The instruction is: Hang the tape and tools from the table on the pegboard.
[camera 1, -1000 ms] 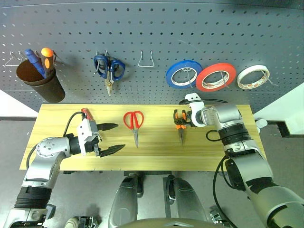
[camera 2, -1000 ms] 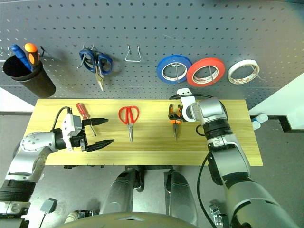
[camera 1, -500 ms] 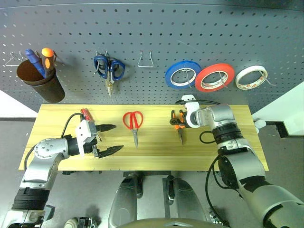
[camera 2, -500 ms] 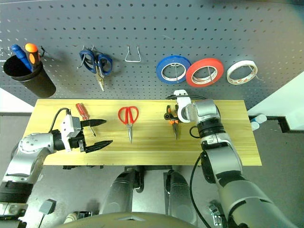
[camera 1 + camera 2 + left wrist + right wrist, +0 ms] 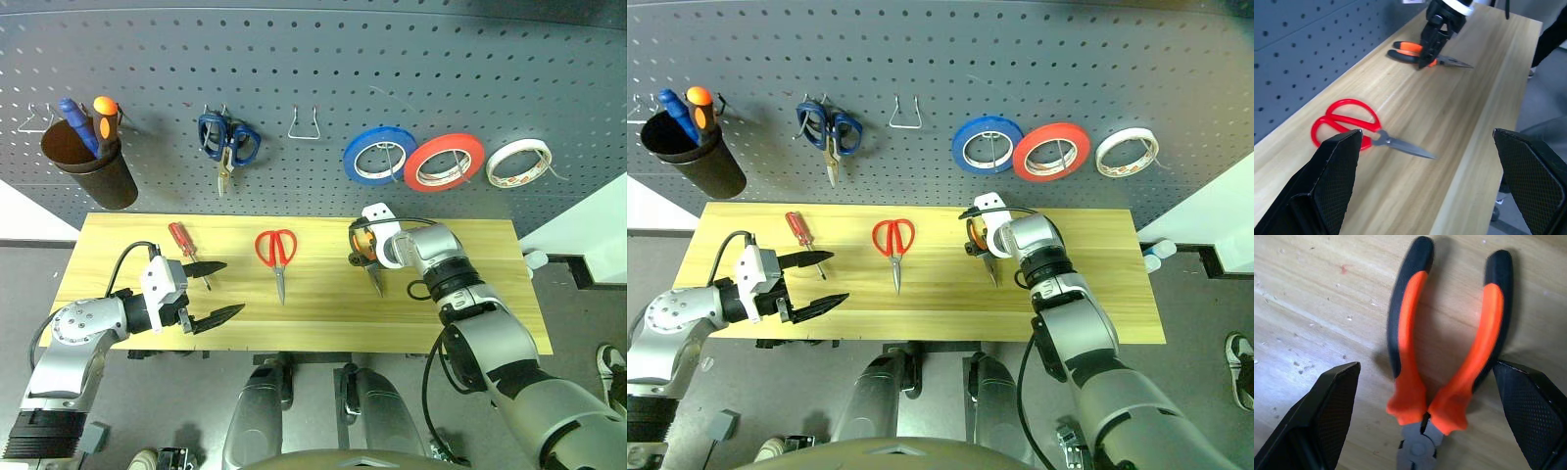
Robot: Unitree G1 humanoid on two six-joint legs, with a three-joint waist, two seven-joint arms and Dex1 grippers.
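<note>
Leftmost, left gripper: fingers spread wide, holding nothing, hovering over the near edge of the table. Beside and partly under its pegboard-side finger, red-handled screwdriver, lying flat. Further right, red-handled scissors, flat on the wood, blades toward the near edge. Right again, orange-and-black pliers, also flat, long axis running from the pegboard side toward the near edge, handles at the far end, nose at the near end. Right gripper directly above those handles, pointing steeply down, fingers fully apart and straddling both handles, one finger outside each, nothing clamped yet. Clearly the nearer arm for the pliers; probably a straight closing across the handles next. On the pegboard, far right, cream tape, already hanging on a hook.
</note>
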